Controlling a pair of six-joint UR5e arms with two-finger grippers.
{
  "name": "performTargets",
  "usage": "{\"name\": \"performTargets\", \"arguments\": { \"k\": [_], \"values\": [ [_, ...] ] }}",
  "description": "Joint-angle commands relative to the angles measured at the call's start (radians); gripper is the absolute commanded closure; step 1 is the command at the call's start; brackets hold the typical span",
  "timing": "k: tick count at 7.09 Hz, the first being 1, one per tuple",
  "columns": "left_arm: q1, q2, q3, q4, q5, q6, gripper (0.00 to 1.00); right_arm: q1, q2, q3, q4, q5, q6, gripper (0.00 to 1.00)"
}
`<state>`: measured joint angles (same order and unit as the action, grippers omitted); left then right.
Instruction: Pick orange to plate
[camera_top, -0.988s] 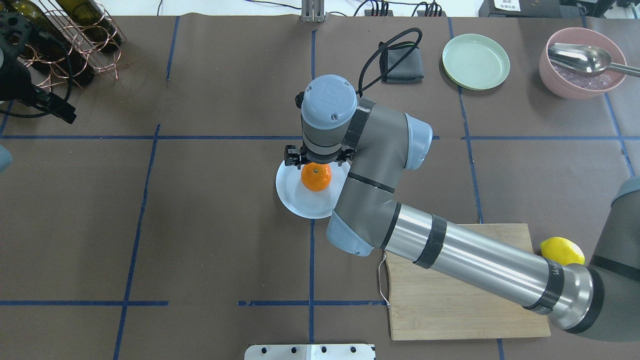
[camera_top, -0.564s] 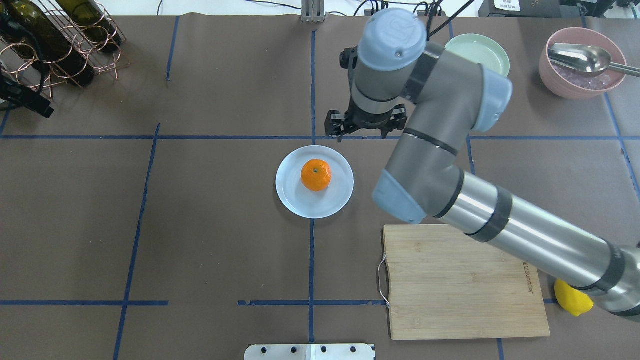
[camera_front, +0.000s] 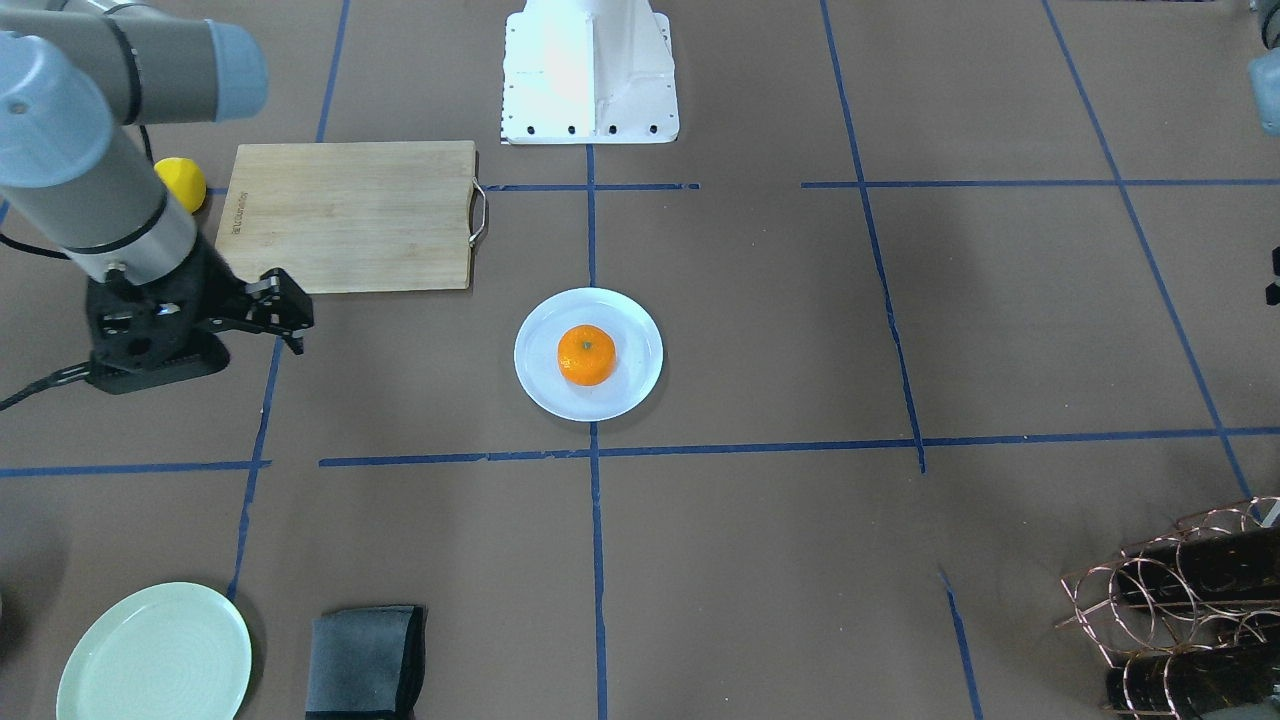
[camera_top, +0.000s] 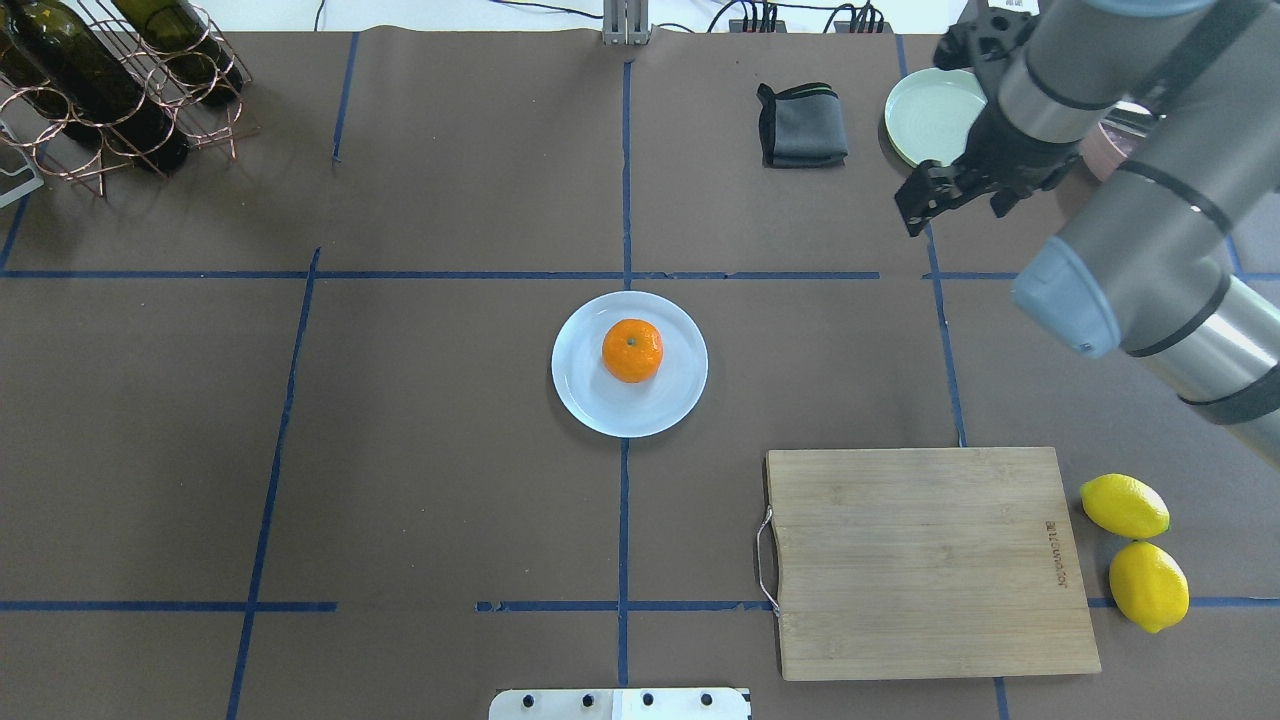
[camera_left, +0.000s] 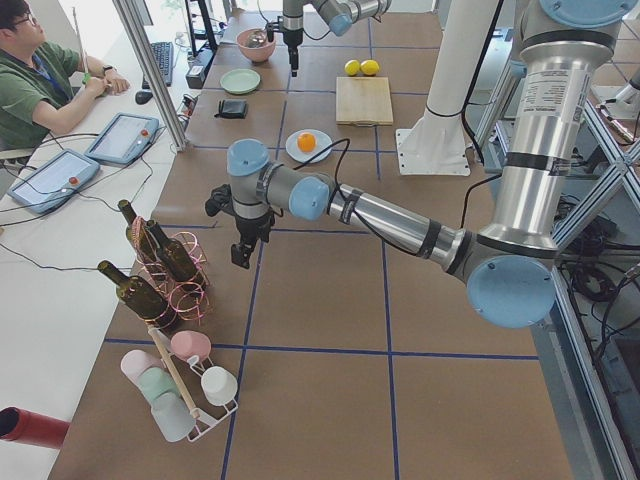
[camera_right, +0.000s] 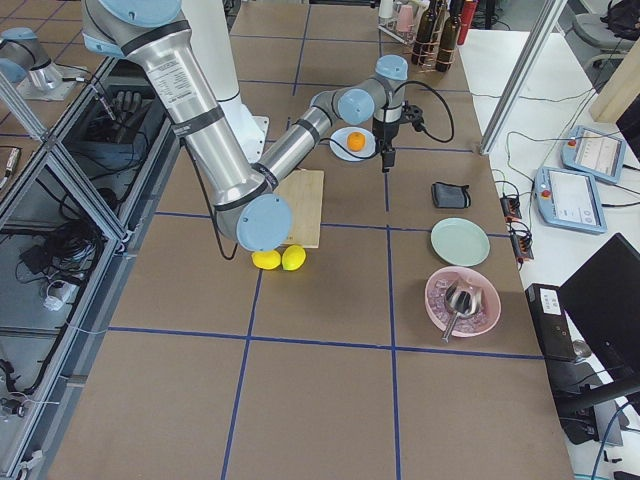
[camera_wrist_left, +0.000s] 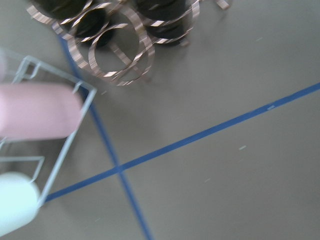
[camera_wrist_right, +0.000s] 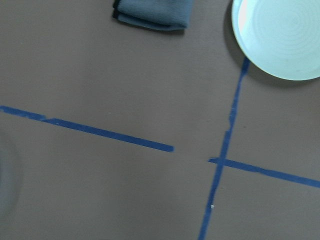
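Note:
The orange (camera_top: 632, 350) rests a little back of centre on the pale bluish-white plate (camera_top: 600, 412), in the middle of the table; the front-facing view shows both, orange (camera_front: 586, 354) on plate (camera_front: 545, 385). My right gripper (camera_top: 955, 200) hangs open and empty far to the plate's right and back, beside the green plate, well apart from the orange. My left gripper (camera_left: 240, 255) shows only in the exterior left view, near the bottle rack, and it is open and empty.
A pale green plate (camera_top: 935, 110) and a folded grey cloth (camera_top: 803, 125) lie at the back right. A wooden cutting board (camera_top: 925, 560) and two lemons (camera_top: 1124, 505) sit front right. A wire bottle rack (camera_top: 120, 80) stands back left.
The right arm has swung up and away from the plate to the back right, with nothing in its gripper. The orange stays on the plate. The left gripper left the overhead view.

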<state>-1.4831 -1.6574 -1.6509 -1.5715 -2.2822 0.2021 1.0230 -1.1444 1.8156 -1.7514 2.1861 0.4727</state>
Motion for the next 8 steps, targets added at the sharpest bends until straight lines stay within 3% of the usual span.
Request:
{"name": "performTargets", "arguments": {
  "k": [1,3,5,8],
  "values": [
    [-0.078,0.062,0.056,-0.001,-0.072,0.051,0.00,0.188,-0.165,-0.025,0.003,0.117,-0.316,0.00],
    [-0.078,0.067,0.056,0.007,-0.071,0.040,0.00,0.342,-0.219,-0.152,0.006,0.200,-0.550,0.00],
    [-0.080,0.067,0.042,0.007,-0.069,-0.010,0.00,0.442,-0.225,-0.278,0.006,0.202,-0.687,0.00],
    [-0.080,0.079,0.040,0.008,-0.072,-0.016,0.00,0.508,-0.253,-0.306,0.009,0.195,-0.686,0.00]
  ]
}}
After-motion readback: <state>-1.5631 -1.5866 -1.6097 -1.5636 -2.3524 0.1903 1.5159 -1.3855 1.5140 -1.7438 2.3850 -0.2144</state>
